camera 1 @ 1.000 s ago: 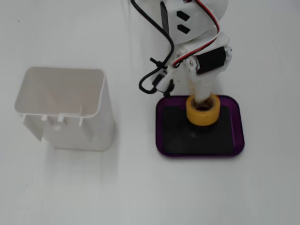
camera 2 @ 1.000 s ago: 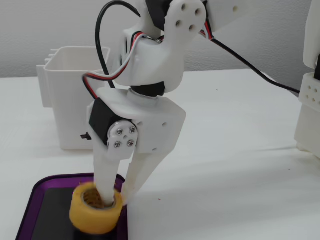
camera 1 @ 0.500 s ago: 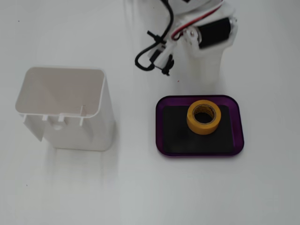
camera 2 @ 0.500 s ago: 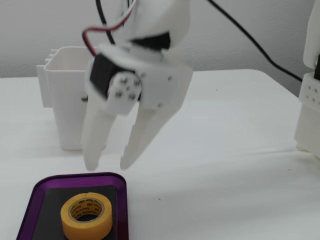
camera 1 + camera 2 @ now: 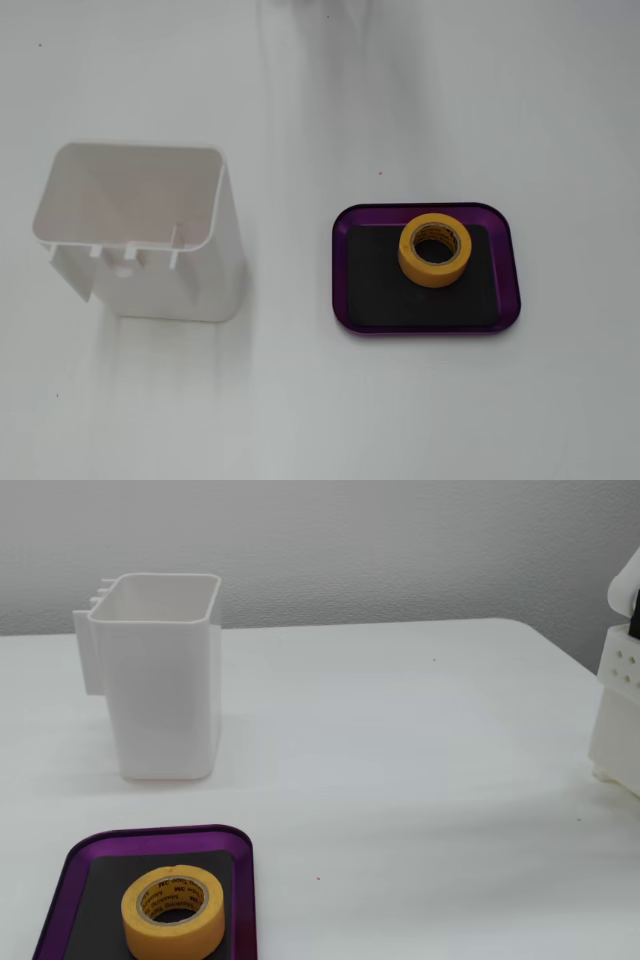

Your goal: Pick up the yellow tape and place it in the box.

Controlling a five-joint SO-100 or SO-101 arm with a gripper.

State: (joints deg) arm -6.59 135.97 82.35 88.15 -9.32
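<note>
A: Well, how does the yellow tape [image 5: 434,249] look?
B: A ring, dark hole, lying flat in the purple box [image 5: 509,262] on its black bottom.
A: Fingers?
B: Out of sight; can't tell. White bench [image 5: 420,740], white tub [image 5: 163,675], grey wall [image 5: 330,540].

Yellow tape [image 5: 434,250]: yellow, printed core. Box [image 5: 510,262]: purple rim, black bottom. Bin [image 5: 150,235]: plain white. Desk [image 5: 300,400]: white. Wall [image 5: 400,550]: pale grey.
</note>
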